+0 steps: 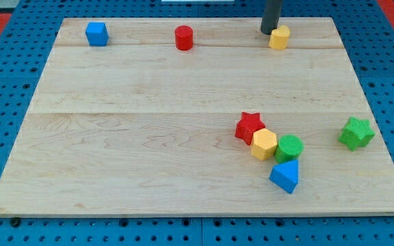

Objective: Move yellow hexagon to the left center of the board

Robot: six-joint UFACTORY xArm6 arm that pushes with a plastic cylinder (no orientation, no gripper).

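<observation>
The yellow hexagon (264,144) lies at the lower right of the wooden board (149,102), in a tight cluster. It touches the red star (249,126) on its upper left and the green cylinder (289,147) on its right. The blue triangle (285,175) sits just below them. My tip (268,31) is at the view's top, right of centre, touching the left side of a second yellow block (279,37). The tip is far behind the hexagon.
A blue cube (97,33) sits at the top left and a red cylinder (184,37) at the top centre. A green star (356,132) lies near the right edge. A blue pegboard (5,82) surrounds the board.
</observation>
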